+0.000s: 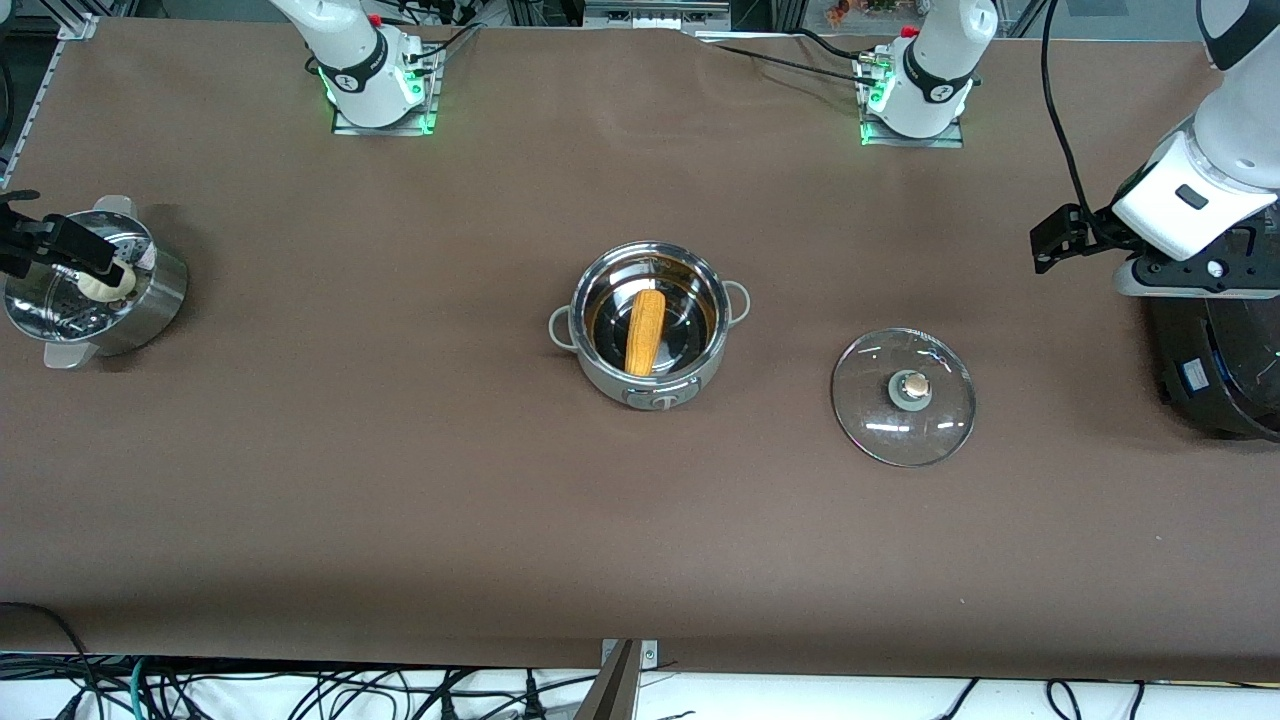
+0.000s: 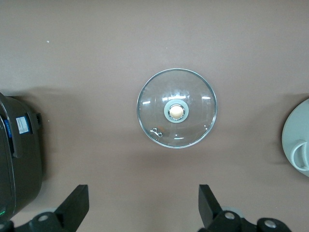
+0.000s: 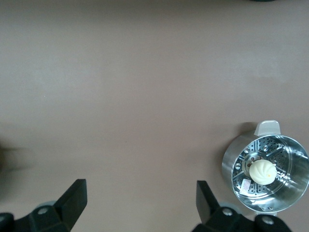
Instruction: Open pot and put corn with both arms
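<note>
The steel pot [image 1: 600,365] stands open in the middle of the table. The yellow-orange corn [image 1: 644,331] lies inside it. The glass lid [image 1: 904,396] lies flat on the table beside the pot, toward the left arm's end, knob up. It also shows in the left wrist view [image 2: 176,108], where an edge of the pot [image 2: 298,140] shows too. My left gripper [image 1: 1048,243] is open and empty, up over the table beside the black cooker; it shows in its wrist view [image 2: 143,193]. My right gripper [image 1: 60,245] is open and empty over the steamer basket; it shows in its wrist view [image 3: 141,188].
A perforated steel steamer basket [image 1: 152,300] with a pale bun [image 1: 100,285] stands at the right arm's end; the right wrist view shows the basket [image 3: 231,166] and bun [image 3: 263,171]. A large black cooker [image 1: 1215,375] stands at the left arm's end, also in the left wrist view [image 2: 17,154].
</note>
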You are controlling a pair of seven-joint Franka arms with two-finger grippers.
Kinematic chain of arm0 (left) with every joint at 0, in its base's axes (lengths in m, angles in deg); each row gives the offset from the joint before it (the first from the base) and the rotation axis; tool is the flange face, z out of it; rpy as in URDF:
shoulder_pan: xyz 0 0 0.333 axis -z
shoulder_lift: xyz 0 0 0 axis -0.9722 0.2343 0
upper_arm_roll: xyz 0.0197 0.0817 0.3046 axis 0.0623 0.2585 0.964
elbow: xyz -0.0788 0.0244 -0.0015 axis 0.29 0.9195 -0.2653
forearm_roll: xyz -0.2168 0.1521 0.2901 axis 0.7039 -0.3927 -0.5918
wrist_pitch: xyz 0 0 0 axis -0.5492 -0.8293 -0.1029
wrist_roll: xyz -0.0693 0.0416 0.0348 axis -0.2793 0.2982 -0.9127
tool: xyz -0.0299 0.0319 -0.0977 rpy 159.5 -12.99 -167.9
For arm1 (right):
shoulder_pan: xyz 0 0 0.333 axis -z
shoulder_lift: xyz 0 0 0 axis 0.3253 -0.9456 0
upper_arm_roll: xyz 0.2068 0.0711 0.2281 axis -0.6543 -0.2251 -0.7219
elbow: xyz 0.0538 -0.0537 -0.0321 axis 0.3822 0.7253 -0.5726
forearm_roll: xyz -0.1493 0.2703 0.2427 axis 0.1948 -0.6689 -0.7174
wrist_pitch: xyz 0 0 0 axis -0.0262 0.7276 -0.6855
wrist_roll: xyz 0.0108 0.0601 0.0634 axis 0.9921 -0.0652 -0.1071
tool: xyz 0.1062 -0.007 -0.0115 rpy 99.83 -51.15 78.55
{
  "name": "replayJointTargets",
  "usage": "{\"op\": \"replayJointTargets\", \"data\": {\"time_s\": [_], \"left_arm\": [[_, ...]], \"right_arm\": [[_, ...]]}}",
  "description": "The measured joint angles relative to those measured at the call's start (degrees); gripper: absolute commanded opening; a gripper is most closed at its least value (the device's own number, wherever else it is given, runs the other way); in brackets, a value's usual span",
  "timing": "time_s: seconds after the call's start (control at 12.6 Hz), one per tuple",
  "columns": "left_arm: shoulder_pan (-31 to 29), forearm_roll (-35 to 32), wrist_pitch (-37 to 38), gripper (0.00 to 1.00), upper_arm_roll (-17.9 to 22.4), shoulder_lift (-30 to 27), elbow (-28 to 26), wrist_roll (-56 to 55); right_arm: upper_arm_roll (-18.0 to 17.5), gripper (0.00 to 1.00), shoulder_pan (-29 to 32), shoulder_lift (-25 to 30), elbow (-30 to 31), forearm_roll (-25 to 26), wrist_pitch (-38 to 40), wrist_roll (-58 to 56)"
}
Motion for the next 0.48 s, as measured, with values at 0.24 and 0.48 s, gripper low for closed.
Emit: {"op": "replayJointTargets", "data": {"time_s": [0.24, 0.48], "left_arm": [[-0.01, 0.0, 0.0, 1.0, 0.04, 0.0, 0.0, 0.0], [-0.01, 0.0, 0.0, 1.0, 0.04, 0.0, 0.0, 0.0]], "right_arm": [[-0.04, 1.0, -0.16, -0.92, 0.0, -0.03, 0.27, 0.0], [-0.01, 1.0, -0.16, -1.06, -0.01, -0.03, 0.27, 0.0]]}}
